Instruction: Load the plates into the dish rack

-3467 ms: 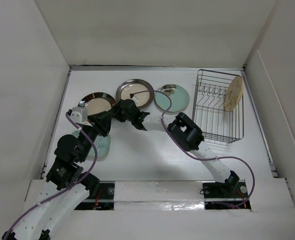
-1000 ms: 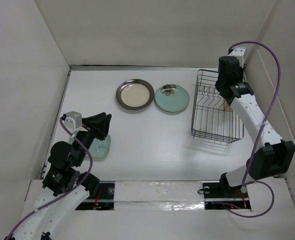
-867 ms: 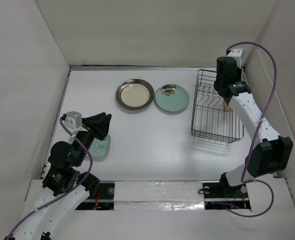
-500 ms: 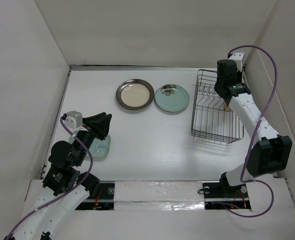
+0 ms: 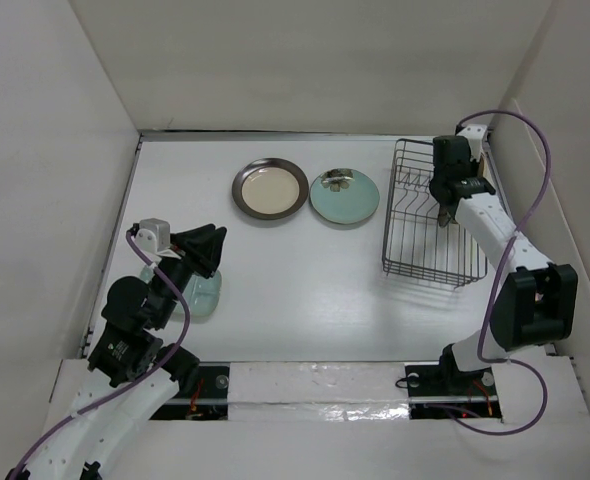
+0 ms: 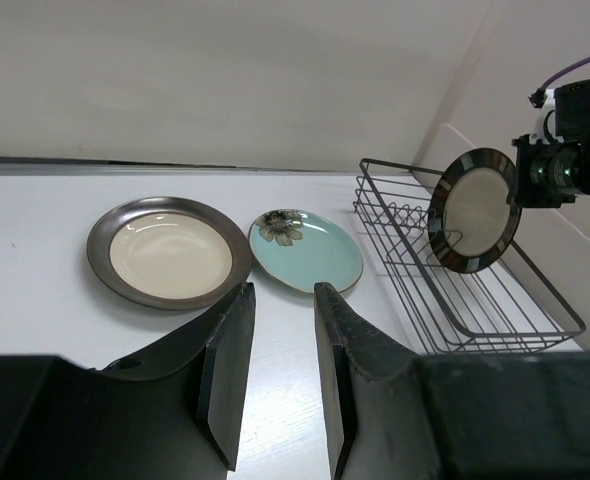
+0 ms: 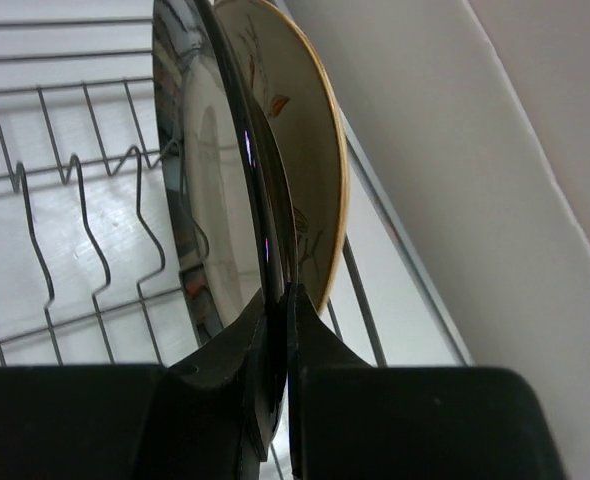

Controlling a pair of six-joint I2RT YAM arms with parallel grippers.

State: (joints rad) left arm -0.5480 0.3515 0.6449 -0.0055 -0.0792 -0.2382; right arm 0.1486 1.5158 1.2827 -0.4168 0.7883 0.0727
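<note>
My right gripper [image 5: 449,205] is shut on a dark-rimmed plate [image 7: 200,150] and holds it upright on edge inside the wire dish rack [image 5: 415,262], close beside the cream-yellow bird plate [image 7: 310,140] that stands in the rack. The left wrist view shows that held plate [image 6: 472,210] over the rack [image 6: 475,310]. A second dark-rimmed plate [image 5: 270,188] and a teal flower plate [image 5: 344,196] lie flat at the back of the table. Another pale teal plate [image 5: 203,298] lies under my left gripper [image 5: 210,248], which is open and empty.
White walls close in the table on the left, back and right; the right wall [image 7: 455,180] is close beside the rack. My left arm's base and cable [image 5: 125,330] sit at the near left.
My right arm has carried the dark-rimmed plate from the back left of the table into the rack and shifted slightly there. My left arm has stayed at the near left.
</note>
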